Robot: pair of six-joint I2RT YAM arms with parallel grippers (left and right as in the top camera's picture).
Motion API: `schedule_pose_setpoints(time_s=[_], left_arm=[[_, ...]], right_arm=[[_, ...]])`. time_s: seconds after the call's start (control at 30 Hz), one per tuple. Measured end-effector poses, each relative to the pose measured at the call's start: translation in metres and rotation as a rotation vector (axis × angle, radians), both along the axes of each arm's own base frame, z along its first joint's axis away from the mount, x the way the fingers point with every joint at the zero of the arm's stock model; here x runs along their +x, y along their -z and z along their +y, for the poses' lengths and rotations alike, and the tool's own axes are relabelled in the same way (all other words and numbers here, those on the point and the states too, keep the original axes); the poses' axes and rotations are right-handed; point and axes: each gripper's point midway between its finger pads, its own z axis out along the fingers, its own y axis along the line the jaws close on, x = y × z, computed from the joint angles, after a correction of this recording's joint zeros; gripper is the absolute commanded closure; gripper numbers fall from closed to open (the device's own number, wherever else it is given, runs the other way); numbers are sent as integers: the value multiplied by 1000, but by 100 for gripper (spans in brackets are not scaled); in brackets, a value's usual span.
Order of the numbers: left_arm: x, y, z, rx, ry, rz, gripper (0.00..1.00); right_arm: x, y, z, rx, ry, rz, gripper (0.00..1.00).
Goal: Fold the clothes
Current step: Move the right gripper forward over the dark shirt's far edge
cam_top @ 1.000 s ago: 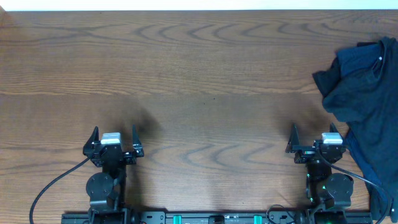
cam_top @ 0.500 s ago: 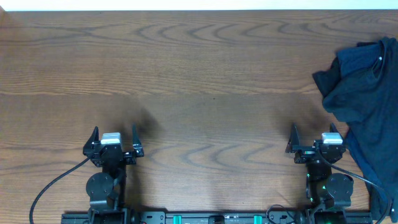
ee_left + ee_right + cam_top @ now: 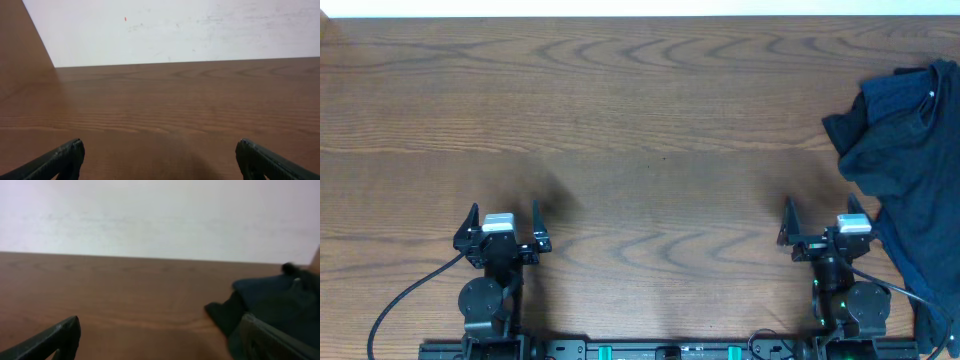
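Observation:
The clothes [image 3: 910, 160] lie as a crumpled dark navy heap at the table's right edge, running from the far right down toward the front; in the right wrist view the clothes [image 3: 280, 300] show ahead and to the right. My right gripper [image 3: 821, 216] stands open just left of the heap, empty, its right finger close to the fabric. In its own view the right gripper [image 3: 160, 330] frames bare wood. My left gripper [image 3: 503, 214] stands open at the front left, far from the fabric, and the left gripper [image 3: 159, 152] holds nothing.
The wooden table [image 3: 640, 120] stretches bare between the arms and the far edge. A white wall [image 3: 175, 30] rises behind the far edge. Black cables [image 3: 400, 300] trail from the arm bases along the front edge.
The right gripper has shifted very slightly to the left. Nothing else has moved.

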Motion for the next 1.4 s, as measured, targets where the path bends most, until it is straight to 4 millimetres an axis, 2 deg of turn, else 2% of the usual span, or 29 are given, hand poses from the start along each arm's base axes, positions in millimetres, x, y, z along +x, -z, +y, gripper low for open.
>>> schedule_pose_setpoints(time_s=[0.07, 0.13, 0.2, 0.3, 0.37, 0.5, 0.67, 0.87, 0.97, 1.1, 1.13, 1.17, 1.23, 1.27, 1.33, 1.4], left_arm=[[0, 0, 0, 0, 0, 0, 2], [0, 0, 0, 0, 0, 0, 2], [0, 0, 0, 0, 0, 0, 2], [0, 0, 0, 0, 0, 0, 2], [0, 0, 0, 0, 0, 0, 2], [0, 0, 0, 0, 0, 0, 2], [0, 0, 0, 0, 0, 0, 2], [0, 0, 0, 0, 0, 0, 2], [0, 0, 0, 0, 0, 0, 2], [0, 0, 0, 0, 0, 0, 2], [0, 0, 0, 0, 0, 0, 2], [0, 0, 0, 0, 0, 0, 2], [0, 0, 0, 0, 0, 0, 2], [0, 0, 0, 0, 0, 0, 2], [0, 0, 0, 0, 0, 0, 2], [0, 0, 0, 0, 0, 0, 2]], right_arm=[[-2, 5, 2, 17, -12, 42, 1], [-4, 0, 2, 30, -12, 61, 1], [-8, -18, 2, 38, -12, 50, 1], [-13, -61, 2, 55, -12, 32, 1], [-13, -76, 2, 64, -9, 61, 1], [1, -100, 2, 76, 1, 183, 1], [28, -116, 0, 69, 23, 375, 1], [59, -112, -3, 56, 50, 677, 1], [85, -107, -9, 59, 75, 750, 1], [108, -84, -13, 55, 94, 824, 1], [111, -76, -16, 49, 106, 849, 5], [113, -69, -18, 41, 122, 869, 19], [117, -56, -25, 19, 154, 906, 52], [117, -50, -29, 14, 182, 925, 60], [118, -41, -41, 12, 239, 954, 61], [119, -32, -56, 20, 304, 980, 72]])
